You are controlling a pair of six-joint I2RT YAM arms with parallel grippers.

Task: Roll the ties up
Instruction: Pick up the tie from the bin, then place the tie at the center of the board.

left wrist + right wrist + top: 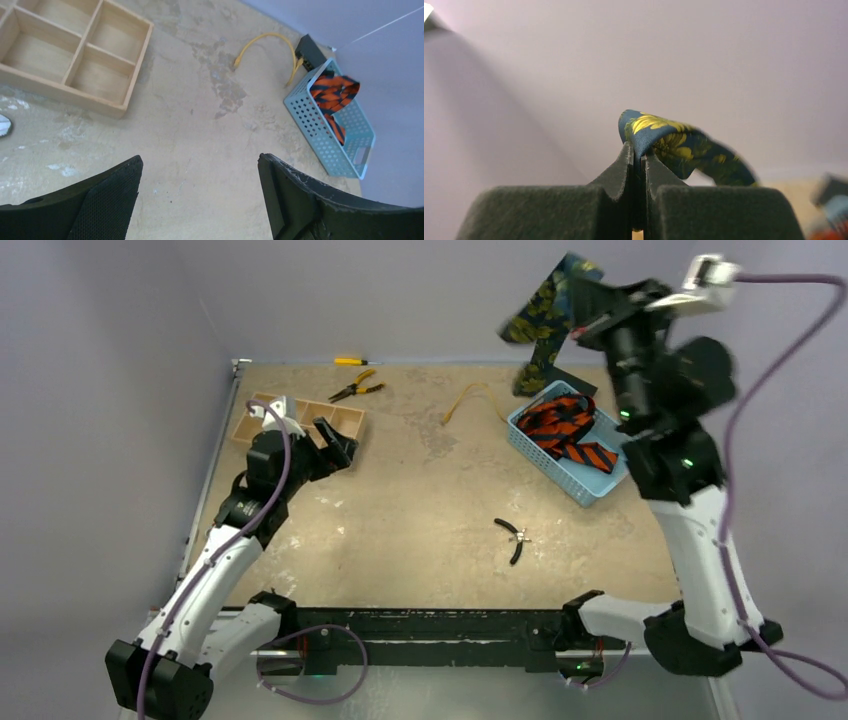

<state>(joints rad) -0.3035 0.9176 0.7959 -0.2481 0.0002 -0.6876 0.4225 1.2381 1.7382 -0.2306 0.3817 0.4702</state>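
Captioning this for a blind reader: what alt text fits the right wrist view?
Black jaws pinched shut on a fold of a navy tie with yellow pattern, against a pale lavender wall.

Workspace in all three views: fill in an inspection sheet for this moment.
Surface: table, tan, worn and stained.
Job's things: navy tie held high, hanging toward the far edge; orange-red ties bunched in the blue basket.
Clutter: wooden tray, yellow-handled pliers, yellow tool, black pliers, black box.
Jaws: left jaws open, empty, above the table near the wooden tray; right jaws shut on the navy tie.
Cables: purple cables on both arms; yellow cord on the table.
Surroundings: plain walls; nothing else seen.
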